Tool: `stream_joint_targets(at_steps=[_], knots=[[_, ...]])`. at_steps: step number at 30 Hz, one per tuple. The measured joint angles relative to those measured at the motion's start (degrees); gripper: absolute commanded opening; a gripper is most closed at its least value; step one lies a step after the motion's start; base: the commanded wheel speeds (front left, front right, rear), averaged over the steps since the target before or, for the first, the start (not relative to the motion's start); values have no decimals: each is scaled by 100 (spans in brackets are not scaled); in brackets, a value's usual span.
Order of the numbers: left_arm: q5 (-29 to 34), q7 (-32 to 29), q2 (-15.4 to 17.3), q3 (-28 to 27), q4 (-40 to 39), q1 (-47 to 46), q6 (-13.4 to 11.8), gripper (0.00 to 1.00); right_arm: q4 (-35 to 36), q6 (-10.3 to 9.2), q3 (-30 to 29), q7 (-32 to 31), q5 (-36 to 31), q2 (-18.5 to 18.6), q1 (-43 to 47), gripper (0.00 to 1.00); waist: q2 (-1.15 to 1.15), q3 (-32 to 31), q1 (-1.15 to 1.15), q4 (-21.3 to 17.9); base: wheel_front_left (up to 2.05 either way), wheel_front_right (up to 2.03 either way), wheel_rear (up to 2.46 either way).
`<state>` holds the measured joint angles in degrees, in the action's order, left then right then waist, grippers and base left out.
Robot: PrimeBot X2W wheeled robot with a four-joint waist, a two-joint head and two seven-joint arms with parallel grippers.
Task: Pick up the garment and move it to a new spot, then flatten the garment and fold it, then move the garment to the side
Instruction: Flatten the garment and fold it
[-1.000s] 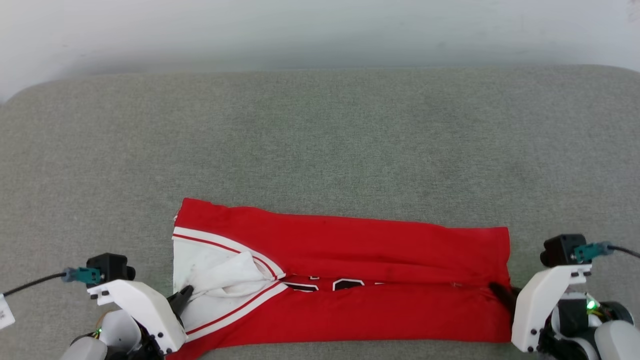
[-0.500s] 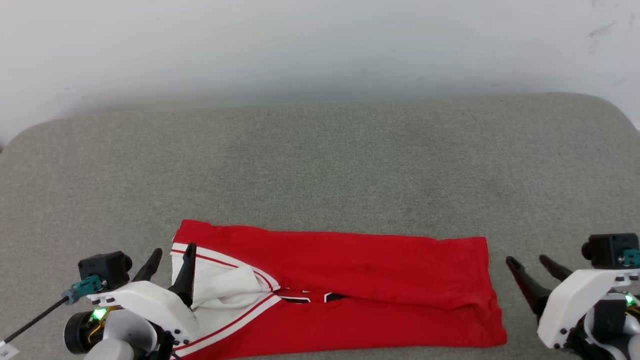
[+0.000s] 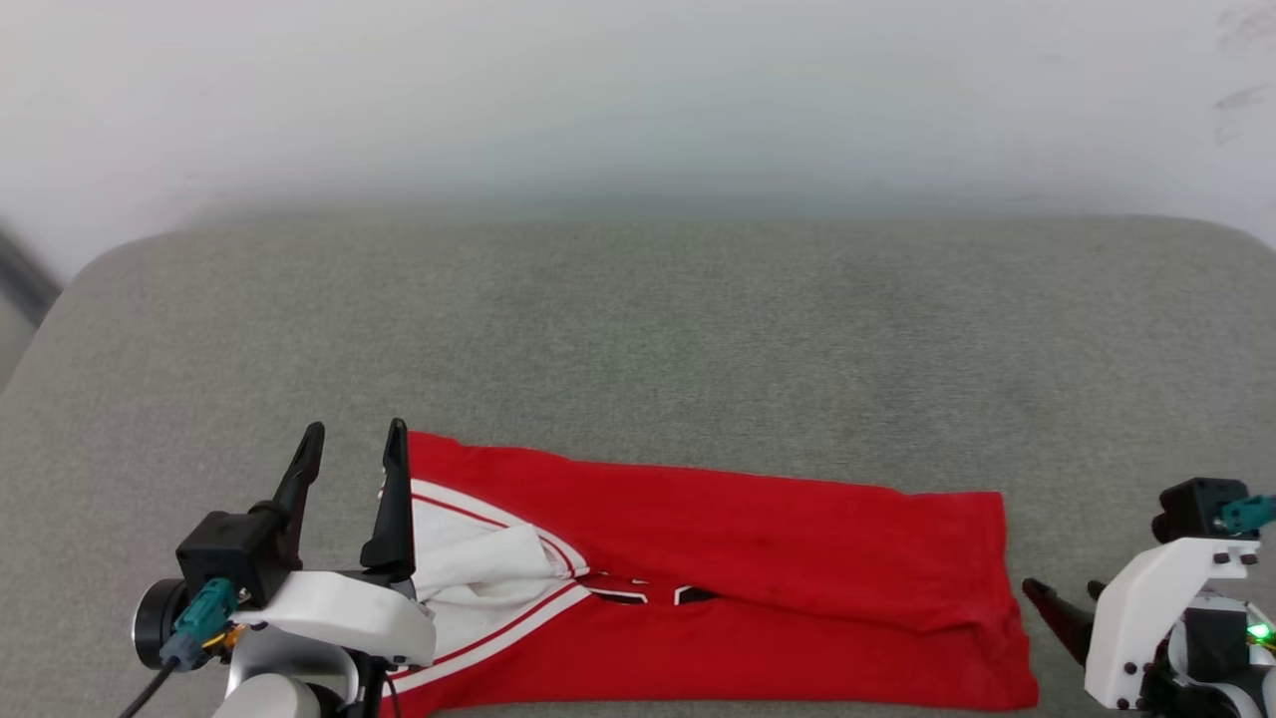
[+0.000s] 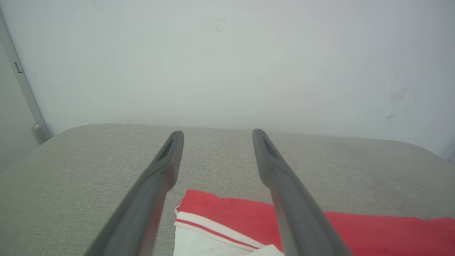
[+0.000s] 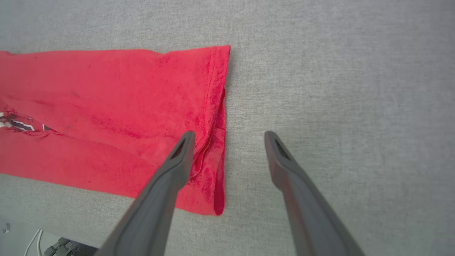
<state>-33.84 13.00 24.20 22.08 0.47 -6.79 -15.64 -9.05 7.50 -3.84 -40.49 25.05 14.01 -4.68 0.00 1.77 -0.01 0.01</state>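
Possibly a lab, grey padded table (image 3: pixel 638 329), bare wall (image 3: pixel 638 90)

Black white-edged lettering (image 3: pixel 696 595) on garment (image 3: pixel 748 538) mostly folded under; nothing legible.

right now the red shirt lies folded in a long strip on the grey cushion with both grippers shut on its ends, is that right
Not the grippers. The shirt does lie folded in a long strip on the grey cushion, but the left gripper and the right gripper are both open at its ends, gripping nothing. Each wrist view shows the jaws spread apart.
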Motion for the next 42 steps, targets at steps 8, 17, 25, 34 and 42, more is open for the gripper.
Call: stream_joint_targets(at_steps=[8,17,25,34,42], knots=[[254,126,-76,89,-216,-80,52,100,-1013,0,145,-175,105,-225,-367,100,0,258,1,302,0,0,0],[352,134,-71,155,-232,-111,49,100,-1786,-2,331,-269,265,-183,-680,0,0,235,1,476,0,0,0],[379,-31,40,177,-223,147,-119,100,-1629,0,798,-35,396,-68,-680,0,0,-91,1,343,0,0,0],[439,-182,187,155,-357,424,-394,100,-1435,1,465,129,388,314,-530,0,0,-334,1,40,0,0,0],[431,-219,174,155,-449,432,-456,100,-1284,0,-851,162,145,277,-340,0,0,-340,1,-130,0,0,0]])
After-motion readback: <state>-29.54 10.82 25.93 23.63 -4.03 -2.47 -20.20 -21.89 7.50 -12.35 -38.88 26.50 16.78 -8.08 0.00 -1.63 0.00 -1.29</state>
